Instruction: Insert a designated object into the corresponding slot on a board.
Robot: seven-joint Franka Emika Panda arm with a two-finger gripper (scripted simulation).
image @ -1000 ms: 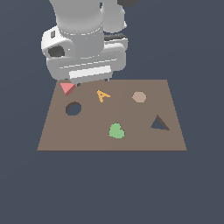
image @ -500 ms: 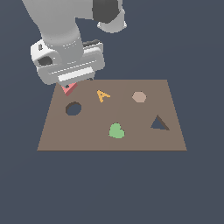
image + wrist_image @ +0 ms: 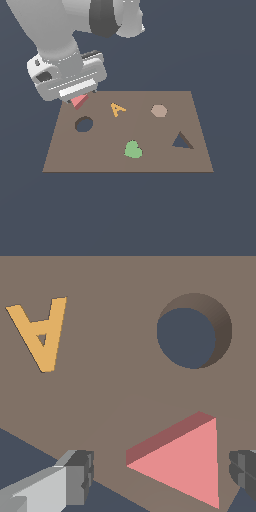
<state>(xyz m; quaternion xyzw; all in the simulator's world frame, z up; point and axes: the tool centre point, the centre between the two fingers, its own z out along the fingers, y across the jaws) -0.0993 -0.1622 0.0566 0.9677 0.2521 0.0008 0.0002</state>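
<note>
We find the red triangular block point(image 3: 185, 461) lying at the far corner of the board point(image 3: 165, 160) on the exterior view's left, between the spread fingers point(image 3: 75, 476), which stand clear of it on either side and grasp nothing. Just beside it sits the round hole point(image 3: 83, 124). Further toward the exterior view's right we note the orange letter A point(image 3: 117, 108), the green heart point(image 3: 133, 149), the tan hexagon point(image 3: 159, 111), and the triangular slot point(image 3: 182, 141), well apart from the block.

Matt brown board point(image 3: 150, 160), smooth matt red block point(image 3: 190, 461)
</note>
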